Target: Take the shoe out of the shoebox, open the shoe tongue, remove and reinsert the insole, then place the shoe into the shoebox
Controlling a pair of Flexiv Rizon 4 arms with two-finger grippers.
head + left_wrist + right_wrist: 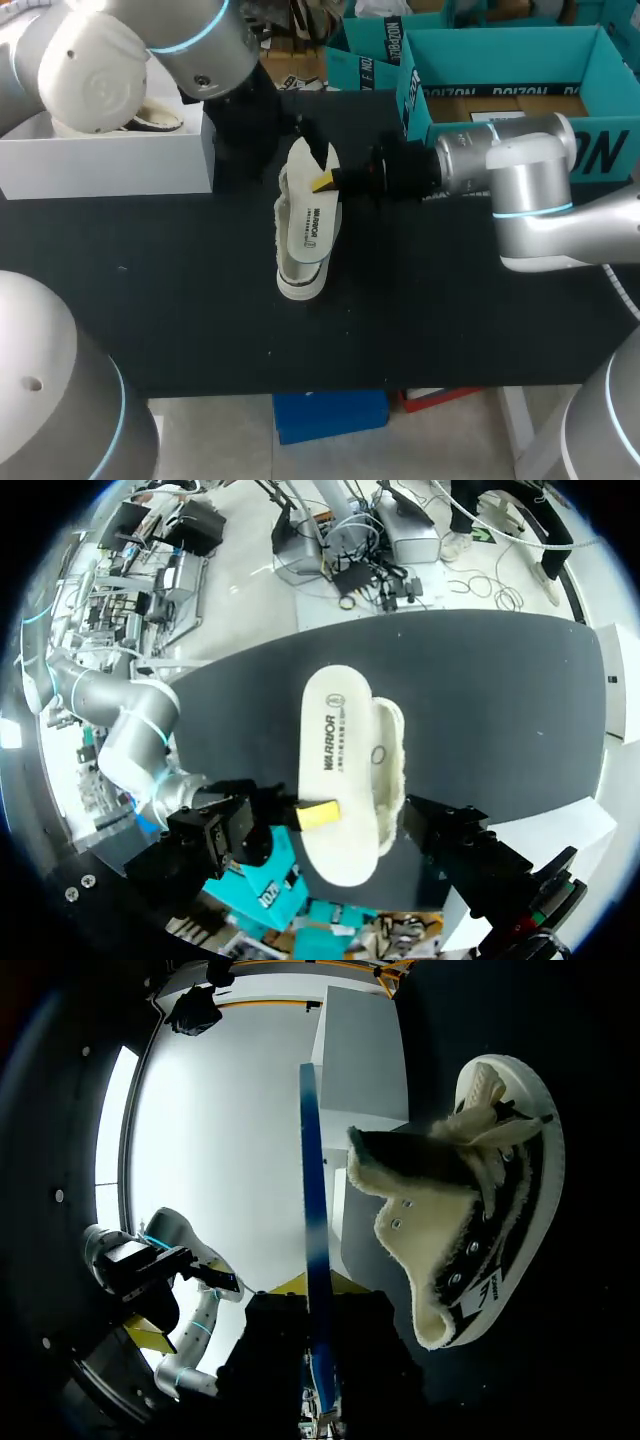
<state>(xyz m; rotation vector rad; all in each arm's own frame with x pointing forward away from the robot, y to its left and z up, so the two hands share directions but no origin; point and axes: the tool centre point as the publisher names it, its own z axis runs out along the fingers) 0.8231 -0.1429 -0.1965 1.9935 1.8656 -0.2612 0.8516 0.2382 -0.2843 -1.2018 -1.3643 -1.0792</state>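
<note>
A white fleece-lined shoe (296,262) lies on the black table (180,300), toe toward the front edge. A white printed insole (309,226) is held up above it. My right gripper (322,183) is shut on the insole's edge near the unprinted end, one yellow tip showing. From the right wrist the insole (315,1250) is a thin blue strip rising from between the fingers, with the shoe (480,1230) beside it. From the left wrist the insole (335,770) covers the shoe (392,742). My left gripper (250,125) hangs open and empty behind the shoe.
A white shoebox (110,160) stands at the table's back left, under my left arm. Teal boxes (500,70) stand at the back right, behind my right arm. Bare black table stretches in front of the shoe and to both sides.
</note>
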